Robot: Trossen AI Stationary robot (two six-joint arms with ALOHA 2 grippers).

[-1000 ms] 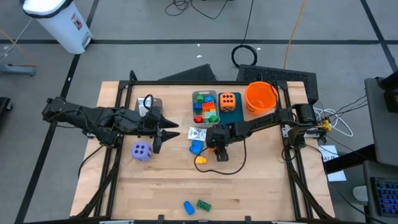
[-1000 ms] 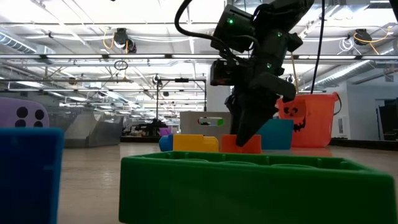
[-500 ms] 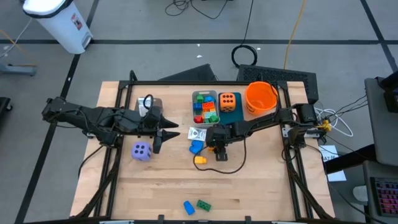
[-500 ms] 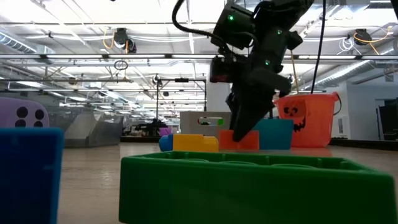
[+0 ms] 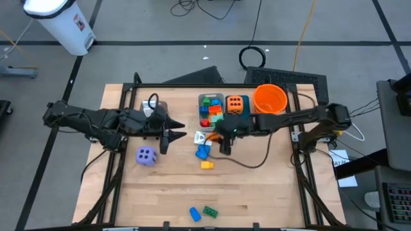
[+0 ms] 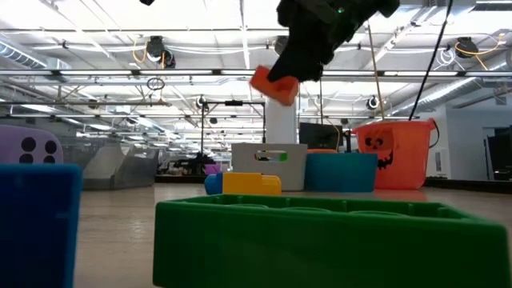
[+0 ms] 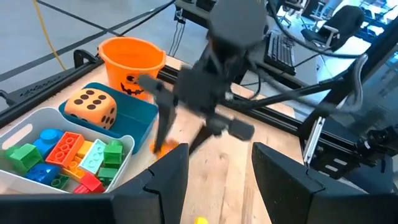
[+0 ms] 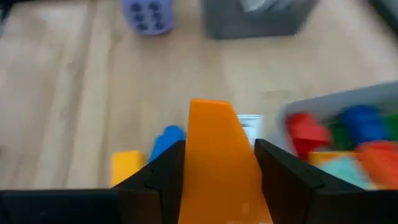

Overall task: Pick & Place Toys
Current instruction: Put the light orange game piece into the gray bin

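Note:
My right gripper (image 5: pixel 223 145) is shut on an orange brick (image 8: pixel 214 155), high above the table in the low view (image 6: pixel 274 85), just in front of the grey bin (image 5: pixel 200 101) of bricks. On the wood below lie a blue brick (image 5: pixel 203 151), a yellow brick (image 5: pixel 207 165) and a white packet (image 5: pixel 204 137). A purple die (image 5: pixel 146 156) sits at the left and an orange die (image 5: pixel 236 104) in the teal bin. My left gripper (image 5: pixel 172 137) hovers open left of centre, holding nothing. My right gripper pinches the orange brick by its two side faces (image 8: pixel 194 163) between its two fingers. The fingers slant down from the table's right side. The brick sticks out past the fingertips (image 6: pixel 290 70), tilted and lifted clear of the table.
An orange bucket (image 5: pixel 269 100) stands at the far right beside the teal bin (image 5: pixel 244 111). A blue brick (image 5: pixel 194 213) and a green brick (image 5: pixel 210 211) lie near the front edge. A small grey box (image 5: pixel 154 109) sits behind my left gripper. Bare wood lies at the near middle.
My right gripper has gone up and a little toward the far edge, tipping more level. The orange brick, on the table a second ago, is now lifted clear and tilted. The blue and yellow bricks stay where they were.

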